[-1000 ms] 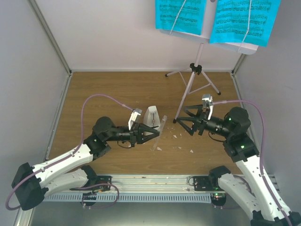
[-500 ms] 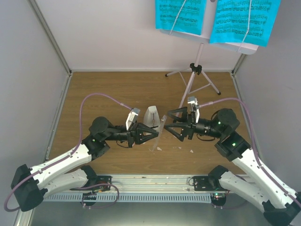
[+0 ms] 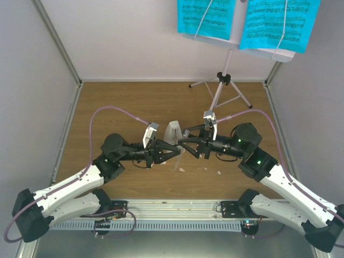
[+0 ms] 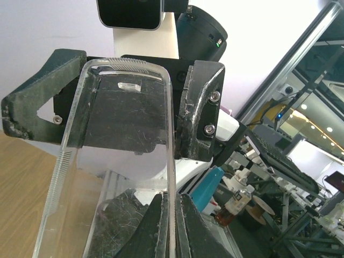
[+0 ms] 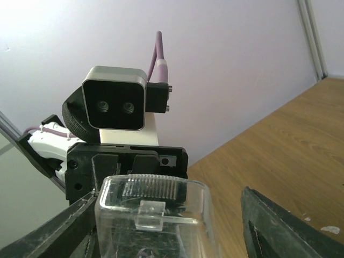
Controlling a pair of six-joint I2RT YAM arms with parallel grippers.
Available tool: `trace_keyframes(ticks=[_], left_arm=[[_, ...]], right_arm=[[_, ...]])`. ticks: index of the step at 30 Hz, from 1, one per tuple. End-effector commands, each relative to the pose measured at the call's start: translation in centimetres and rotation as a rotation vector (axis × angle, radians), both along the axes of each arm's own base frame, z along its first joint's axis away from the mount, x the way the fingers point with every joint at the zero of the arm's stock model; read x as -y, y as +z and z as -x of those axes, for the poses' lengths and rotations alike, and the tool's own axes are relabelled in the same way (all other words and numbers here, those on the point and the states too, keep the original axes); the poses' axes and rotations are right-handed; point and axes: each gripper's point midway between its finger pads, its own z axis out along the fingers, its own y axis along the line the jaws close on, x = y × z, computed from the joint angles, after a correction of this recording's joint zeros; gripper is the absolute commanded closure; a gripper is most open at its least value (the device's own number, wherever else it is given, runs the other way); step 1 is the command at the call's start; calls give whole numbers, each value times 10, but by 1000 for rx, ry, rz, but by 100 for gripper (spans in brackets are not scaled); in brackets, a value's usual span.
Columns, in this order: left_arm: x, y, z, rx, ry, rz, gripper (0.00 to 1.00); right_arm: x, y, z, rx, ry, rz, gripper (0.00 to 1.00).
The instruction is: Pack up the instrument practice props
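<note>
At mid-table [image 3: 123, 102], seen from above, the left gripper [image 3: 179, 151] and right gripper [image 3: 184, 148] meet nose to nose just in front of the white metronome [image 3: 172, 132], which stands upright on the wood. Crumbs [image 3: 219, 173] lie near the right arm. At the back, well apart from both arms, the stand [image 3: 222, 91] is on its tripod, with the cyan pages [image 3: 207, 19] on its desk.

From the left wrist, the clear cover [image 4: 123, 140] fills the view, standing on end. The left fingers [image 4: 148, 231] are pressed together on its right-hand edge, pinching the thin wall. Beyond it the right gripper straddles the cover's top, one dark finger to each side; its right-hand finger sits just beside the cover's edge, and whether it touches cannot be told.

From the right wrist, the cover's ribbed top sits between the right fingers [image 5: 274, 226], which are spread. The one on the right of that view stands apart from the plastic, while the other is close against it. The left arm's camera [image 5: 115, 106] faces back from just behind the cover.
</note>
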Motion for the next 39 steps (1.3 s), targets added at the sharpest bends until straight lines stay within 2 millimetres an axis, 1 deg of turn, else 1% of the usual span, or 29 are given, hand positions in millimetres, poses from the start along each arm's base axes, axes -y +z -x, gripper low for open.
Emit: trace_keyframes(ticks=[1,5,9,11,16,20,23,24,26,27,28,29,31,33,35,37,39], left_arm=[[-7,21,2,69,18,55,100],[-7,21,2,68,20,58,100],[-8,21,3,70,22,61,100],[-9,22,4,70,23,63,100],[-11,23,4,70,30,67,100],[-12,19,1,59,49,61,100],[-11,13,-4,38,74,43,100],[-11,11,-6,30,84,37,96],[-12,7,-10,18,111,23,76],[-12,4,-13,9,129,11,63],[-13,2,-16,4,151,-3,48],[-14,-1,-20,-9,179,-20,30],[-18,-11,-30,-47,236,-56,12],[-22,-23,-36,-90,274,-75,2],[-27,-39,-43,-148,313,-104,1],[-32,-59,-53,-210,364,-154,1],[-38,-74,-59,-249,412,-194,1]], right_arm=[[-1,12,1,29,-10,-27,32],[-4,8,2,21,10,-20,32],[-6,4,3,11,21,-9,29],[-6,1,3,6,18,-5,29],[-5,1,4,6,18,-8,41],[-4,4,5,14,17,-13,49],[-3,4,3,24,2,-11,51],[-2,5,2,30,-6,-8,52],[1,6,0,47,-30,5,52],[2,5,-2,51,-47,20,52],[5,4,-5,61,-67,35,52],[8,3,-9,70,-99,54,52],[14,-2,-15,90,-151,99,52],[21,-15,-21,103,-202,156,52],[29,-35,-28,106,-260,209,52],[36,-54,-35,102,-315,243,52],[42,-63,-41,109,-367,245,52]])
